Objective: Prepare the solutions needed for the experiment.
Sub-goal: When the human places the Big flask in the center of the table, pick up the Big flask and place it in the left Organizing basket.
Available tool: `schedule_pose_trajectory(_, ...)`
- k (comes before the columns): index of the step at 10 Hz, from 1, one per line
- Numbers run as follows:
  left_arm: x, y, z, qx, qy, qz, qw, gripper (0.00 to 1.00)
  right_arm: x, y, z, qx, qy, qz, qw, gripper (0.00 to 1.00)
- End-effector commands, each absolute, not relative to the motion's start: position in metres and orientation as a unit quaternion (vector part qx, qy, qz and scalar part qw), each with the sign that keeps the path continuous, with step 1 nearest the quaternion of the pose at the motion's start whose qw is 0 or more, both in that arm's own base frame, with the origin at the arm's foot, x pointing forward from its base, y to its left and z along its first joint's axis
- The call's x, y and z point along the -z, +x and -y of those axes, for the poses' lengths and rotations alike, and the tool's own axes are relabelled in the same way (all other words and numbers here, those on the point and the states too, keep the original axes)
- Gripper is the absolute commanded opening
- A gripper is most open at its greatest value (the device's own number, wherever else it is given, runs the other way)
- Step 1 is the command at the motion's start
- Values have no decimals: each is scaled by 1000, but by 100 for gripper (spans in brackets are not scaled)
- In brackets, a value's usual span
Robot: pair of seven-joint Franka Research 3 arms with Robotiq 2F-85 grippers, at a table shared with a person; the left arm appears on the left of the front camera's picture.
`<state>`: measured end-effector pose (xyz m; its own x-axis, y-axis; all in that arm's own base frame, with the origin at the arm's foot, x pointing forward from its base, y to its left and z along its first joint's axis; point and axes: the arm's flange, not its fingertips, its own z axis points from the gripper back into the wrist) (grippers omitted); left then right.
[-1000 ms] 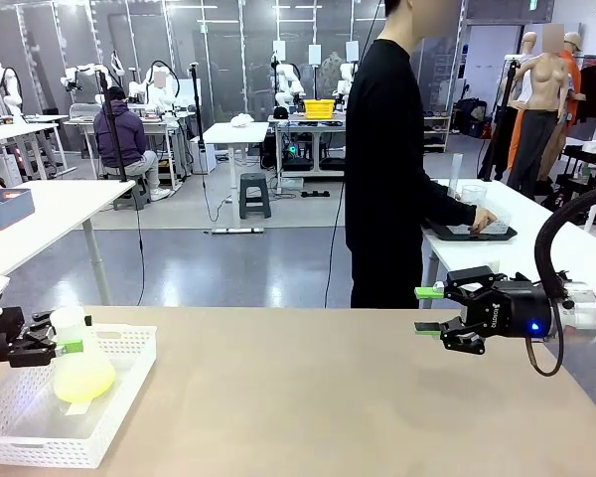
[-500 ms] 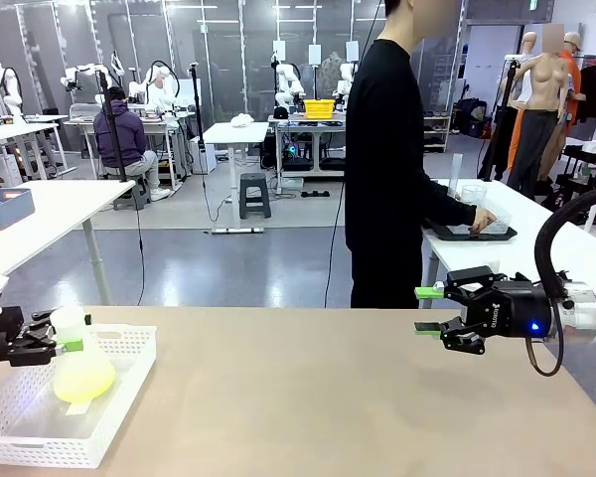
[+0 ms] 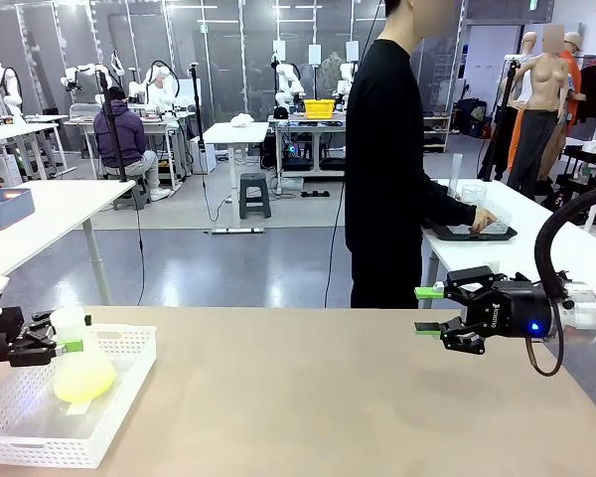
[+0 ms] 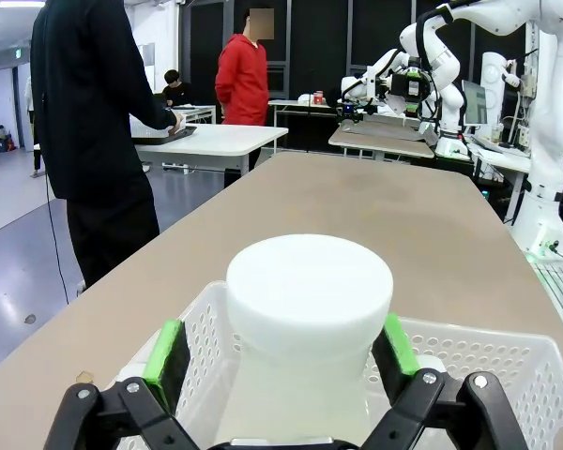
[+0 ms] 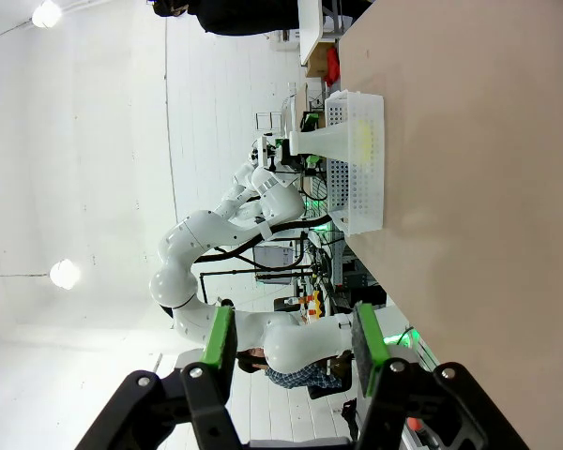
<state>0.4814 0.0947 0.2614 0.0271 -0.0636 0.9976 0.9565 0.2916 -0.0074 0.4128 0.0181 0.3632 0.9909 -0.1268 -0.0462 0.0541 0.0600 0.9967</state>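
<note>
- Lower left of the front view: left gripper at the neck of the flask, which stands in a white basket. In the left wrist view its green pads sit on either side of the white neck, close against it; whether they press it I cannot tell.
- Solution: small pool of pale yellow-green liquid in the flask's wide bottom, seen through whitish walls. Level low, well under the neck. Flask upright, mouth closed as far as visible.
- Step in hand, by my reading: letting go of the flask at the neck to leave it in the basket.
- Next move likely calls for backing the gripper away from the neck, flask left standing in the basket.
- Centre: bare tan table. Person in black beyond the far edge, reaching to a tray on another table at the right.
- Right: right gripper hovers above the table, jaws well apart, holding nothing, well away from the basket.
</note>
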Motion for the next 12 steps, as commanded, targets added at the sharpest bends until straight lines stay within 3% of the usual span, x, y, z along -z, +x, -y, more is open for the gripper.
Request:
schedule_pose_trajectory(1, -263, 481, -94, 437, -409, 545, 587, 100, -364, 412, -19, 60, 683, 27, 727, 63)
schedule_pose_trajectory(7, -278, 451, -158, 401, -388, 581, 593, 100, -364, 412, -19, 60, 683, 27, 727, 63)
schedule_pose_trajectory(9, -286, 429, -182, 383, -382, 560, 627, 100, -364, 412, -19, 60, 683, 27, 727, 63)
schedule_pose_trajectory(12, -331, 387, -181, 353, -459, 503, 641, 100, -364, 412, -19, 60, 683, 27, 727, 63)
